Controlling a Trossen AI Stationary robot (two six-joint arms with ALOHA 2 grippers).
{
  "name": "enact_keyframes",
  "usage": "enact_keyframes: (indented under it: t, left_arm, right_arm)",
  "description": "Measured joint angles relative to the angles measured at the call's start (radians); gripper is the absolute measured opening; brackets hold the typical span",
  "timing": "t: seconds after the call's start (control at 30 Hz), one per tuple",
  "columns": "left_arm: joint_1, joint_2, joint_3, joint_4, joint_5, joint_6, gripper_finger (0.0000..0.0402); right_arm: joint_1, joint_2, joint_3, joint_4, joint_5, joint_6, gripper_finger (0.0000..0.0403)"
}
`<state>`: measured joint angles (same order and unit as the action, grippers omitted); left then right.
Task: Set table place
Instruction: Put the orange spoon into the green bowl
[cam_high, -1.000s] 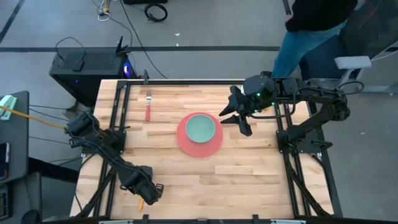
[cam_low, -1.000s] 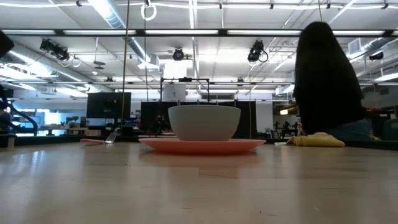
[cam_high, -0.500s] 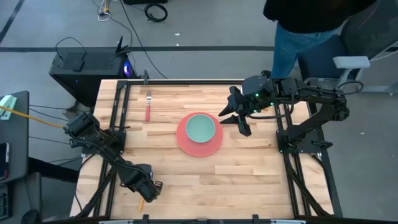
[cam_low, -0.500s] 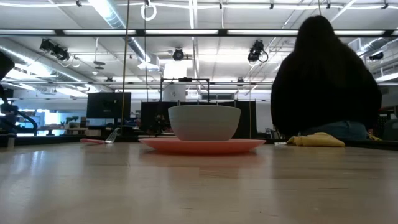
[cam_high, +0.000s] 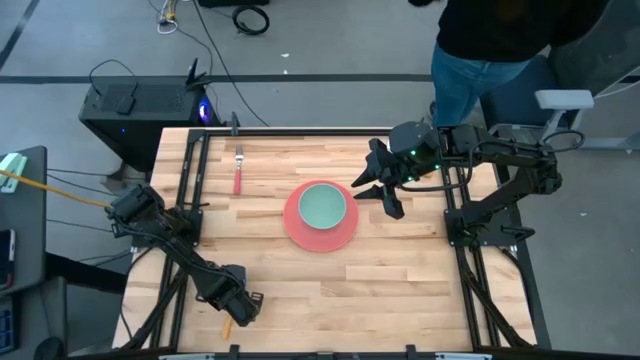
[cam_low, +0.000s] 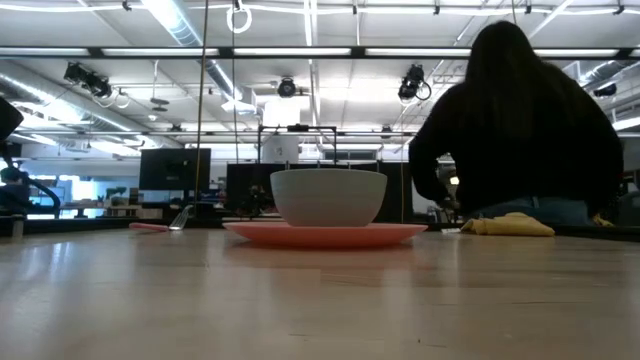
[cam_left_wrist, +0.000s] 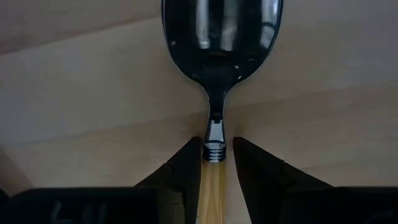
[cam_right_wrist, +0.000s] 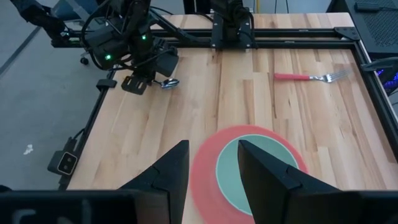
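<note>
Anchoring the setting, your round pink plate (cam_high: 320, 218) lies mid-table with the smaller pale-teal bowl (cam_high: 322, 206) nested inside it, so the cutlery has a centre to flank.

- Red-handled metal fork (cam_high: 238, 171): flat on the boards, well apart from the plate toward the far left corner, unheld and not yet set.
- Orange-handled metal spoon (cam_left_wrist: 219, 37): flat near the front left edge, well apart from the plate; your left gripper (cam_left_wrist: 215, 165) has its fingers parted astride the handle where it meets the metal neck, likely for a lift.
- Right gripper (cam_high: 377, 187): just beside the plate's right rim, fingers parted, holding nothing, waiting.
- Light wood plank table (cam_high: 400, 270).
- Person (cam_low: 520, 130): beyond the far edge.
</note>
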<state>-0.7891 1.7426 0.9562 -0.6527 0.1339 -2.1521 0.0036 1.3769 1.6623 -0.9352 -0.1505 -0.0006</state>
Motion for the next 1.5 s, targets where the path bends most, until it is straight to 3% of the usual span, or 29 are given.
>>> enact_keyframes:
  t: [0.13,0.37,1.3,1.5]
  left_arm:
    - [0.0,0.001,0.0,-0.002,0.002,-0.006,0.0102]
    - [0.0,0.003,0.001,-0.009,0.002,-0.036,0.0044]
    - [0.024,0.01,0.037,-0.007,-0.001,-0.034,0.0051]
    - [0.058,0.009,0.037,-0.009,-0.001,0.022,0.006]
  right_arm:
    - [0.0,0.0,0.0,0.0,0.0,0.0,0.0144]
    - [0.0,0.0,0.0,0.0,0.0,0.001,0.0144]
    - [0.0,0.0,0.0,0.0,0.0,0.002,0.0144]
    - [0.0,0.0,0.0,0.0,0.0,0.007,0.0144]
